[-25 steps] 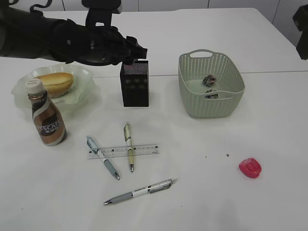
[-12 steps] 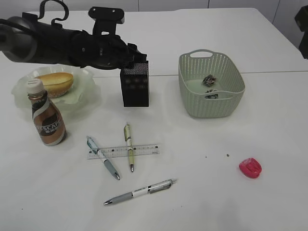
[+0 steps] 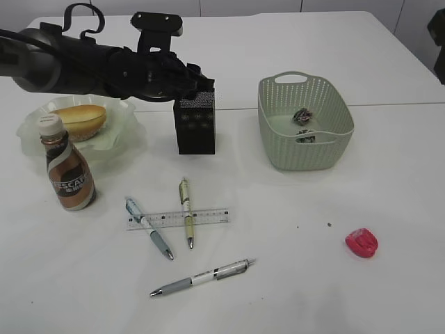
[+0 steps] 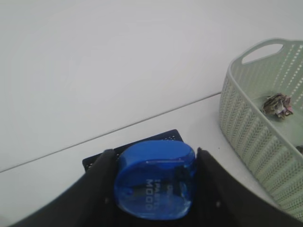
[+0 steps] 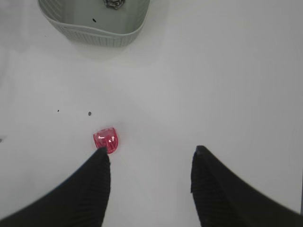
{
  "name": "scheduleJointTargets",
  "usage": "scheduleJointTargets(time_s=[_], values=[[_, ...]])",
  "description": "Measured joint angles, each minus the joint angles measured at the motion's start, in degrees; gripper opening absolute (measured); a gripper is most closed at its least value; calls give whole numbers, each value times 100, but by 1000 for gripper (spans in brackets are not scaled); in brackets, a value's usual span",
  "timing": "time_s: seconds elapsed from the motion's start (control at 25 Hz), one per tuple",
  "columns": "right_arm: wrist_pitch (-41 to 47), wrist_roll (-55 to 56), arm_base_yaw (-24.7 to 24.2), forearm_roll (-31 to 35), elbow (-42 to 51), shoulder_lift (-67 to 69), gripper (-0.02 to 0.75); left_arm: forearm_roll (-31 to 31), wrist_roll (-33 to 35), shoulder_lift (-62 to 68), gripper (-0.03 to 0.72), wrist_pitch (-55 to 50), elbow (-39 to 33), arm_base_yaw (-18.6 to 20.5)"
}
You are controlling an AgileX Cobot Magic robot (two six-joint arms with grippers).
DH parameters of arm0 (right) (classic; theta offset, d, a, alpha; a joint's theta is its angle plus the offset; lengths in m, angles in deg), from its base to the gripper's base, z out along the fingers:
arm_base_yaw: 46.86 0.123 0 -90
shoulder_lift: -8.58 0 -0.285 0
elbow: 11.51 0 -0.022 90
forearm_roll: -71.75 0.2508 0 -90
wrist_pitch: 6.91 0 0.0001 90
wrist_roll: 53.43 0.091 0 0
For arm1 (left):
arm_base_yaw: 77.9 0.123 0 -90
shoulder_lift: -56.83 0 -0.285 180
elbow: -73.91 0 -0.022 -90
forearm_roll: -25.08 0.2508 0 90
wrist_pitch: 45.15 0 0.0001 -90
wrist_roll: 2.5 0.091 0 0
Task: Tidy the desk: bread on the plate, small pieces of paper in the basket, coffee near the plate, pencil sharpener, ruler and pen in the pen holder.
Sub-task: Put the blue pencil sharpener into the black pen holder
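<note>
My left gripper (image 3: 198,85) is shut on a blue pencil sharpener (image 4: 155,178) and holds it just above the open top of the black mesh pen holder (image 3: 195,124), whose rim shows behind the sharpener (image 4: 137,144). A red pencil sharpener (image 3: 361,243) lies at the right front; it also shows by my open right gripper (image 5: 150,153) as a red sharpener (image 5: 106,139). Three pens (image 3: 186,221) (image 3: 149,227) (image 3: 201,277) and a clear ruler (image 3: 178,218) lie in front of the holder. Bread (image 3: 78,120) sits on the green plate (image 3: 128,115). The coffee bottle (image 3: 67,165) stands beside the plate.
A pale green basket (image 3: 278,132) with paper scraps (image 3: 302,116) stands to the right of the pen holder; it shows in the left wrist view (image 4: 246,123) and the right wrist view (image 5: 94,30). Two small specks (image 3: 328,224) lie near the red sharpener.
My left arm has lowered and shifted slightly, bringing the gripper down close over the pen holder's top. Nothing else has moved.
</note>
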Motion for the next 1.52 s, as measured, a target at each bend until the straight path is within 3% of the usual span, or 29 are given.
scheduleJointTargets(time_s=[0.56, 0.92, 1.2, 1.52], values=[[0, 0, 0, 0, 0, 0, 405, -12, 0, 9, 419, -50, 0, 127], [0, 0, 0, 0, 0, 0, 405, -12, 0, 56, 424, -281, 0, 127], [0, 0, 0, 0, 0, 0, 405, -12, 0, -462, 422, -1501, 34, 127], [0, 0, 0, -9, 0, 0, 405, 52, 0, -1211, 417, -4573, 758, 127]])
